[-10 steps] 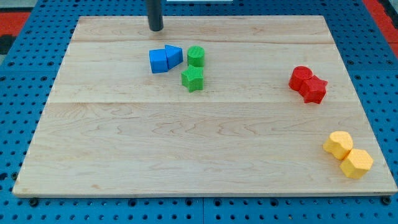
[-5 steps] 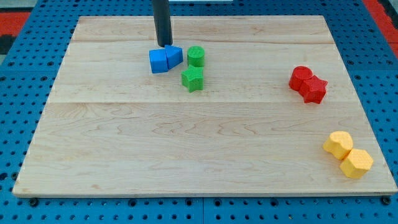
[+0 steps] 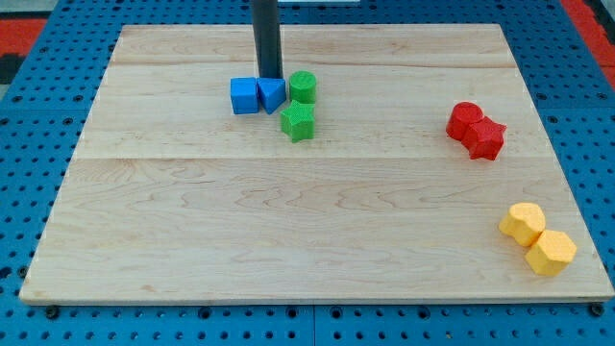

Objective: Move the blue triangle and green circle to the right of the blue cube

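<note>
Smooth pale wooden board (image 3: 288,240) bearing ridged plastic blocks: my tip (image 3: 270,77), a plain dark rod end with no jaws, touches the top edge of the blue triangle (image 3: 272,94), blue cube (image 3: 245,95) adjoining leftward, green circle (image 3: 303,86) just right, green star (image 3: 298,122) below-right.

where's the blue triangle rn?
Upper left of the board: the blue triangle sits between the blue cube on its left and the green circle on its right, with my tip at its top edge.
</note>
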Controlling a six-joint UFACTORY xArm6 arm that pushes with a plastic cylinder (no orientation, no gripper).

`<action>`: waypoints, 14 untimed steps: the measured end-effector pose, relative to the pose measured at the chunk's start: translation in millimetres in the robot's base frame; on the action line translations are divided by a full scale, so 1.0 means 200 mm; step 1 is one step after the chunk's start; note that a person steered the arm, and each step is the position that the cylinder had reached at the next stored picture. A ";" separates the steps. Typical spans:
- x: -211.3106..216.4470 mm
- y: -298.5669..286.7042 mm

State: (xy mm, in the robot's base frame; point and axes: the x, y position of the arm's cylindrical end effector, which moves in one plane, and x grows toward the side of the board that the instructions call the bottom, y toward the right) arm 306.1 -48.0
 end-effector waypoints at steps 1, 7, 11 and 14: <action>0.00 0.01; -0.04 0.17; 0.28 0.44; 0.48 0.43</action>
State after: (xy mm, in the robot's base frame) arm 402.9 38.5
